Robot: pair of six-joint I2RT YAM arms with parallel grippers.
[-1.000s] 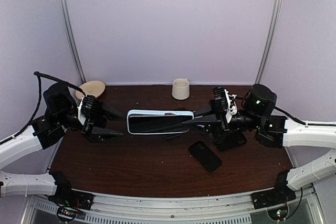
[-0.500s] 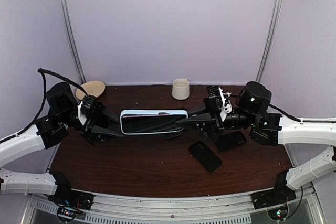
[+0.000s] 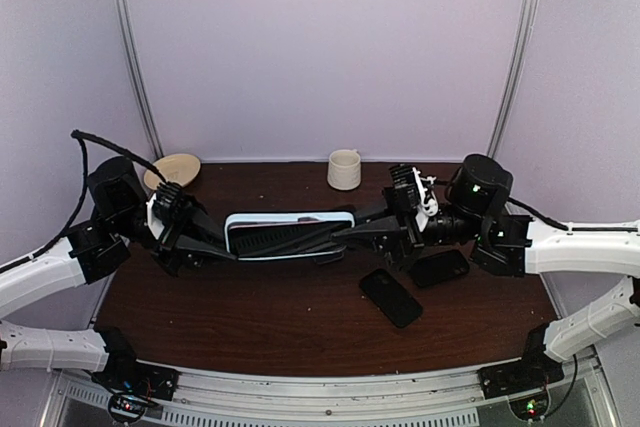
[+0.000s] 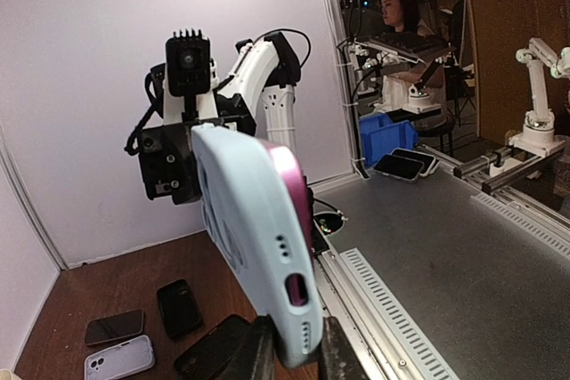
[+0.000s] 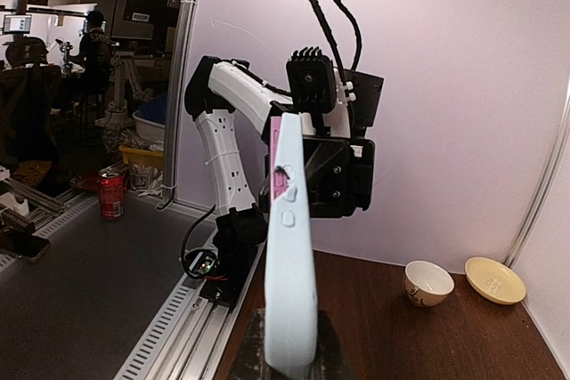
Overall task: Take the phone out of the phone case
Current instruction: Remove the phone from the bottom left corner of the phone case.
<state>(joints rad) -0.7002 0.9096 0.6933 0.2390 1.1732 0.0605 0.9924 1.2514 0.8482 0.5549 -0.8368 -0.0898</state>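
Top external view: held level above the table (image 3: pixel 250 317), long axis left to right, phone case (image 3: pixel 288 234) with pink phone (image 4: pixel 298 191) inside; pinched tight endwise by left gripper (image 3: pixel 225 247) and right gripper (image 3: pixel 346 237), both equally near

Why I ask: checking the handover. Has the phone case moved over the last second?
Yes. The phone case has shifted left, judged against the cream mug behind it.

Robotics lab: another robot arm (image 4: pixel 541 86), blue bins (image 4: pixel 389 141) beyond.
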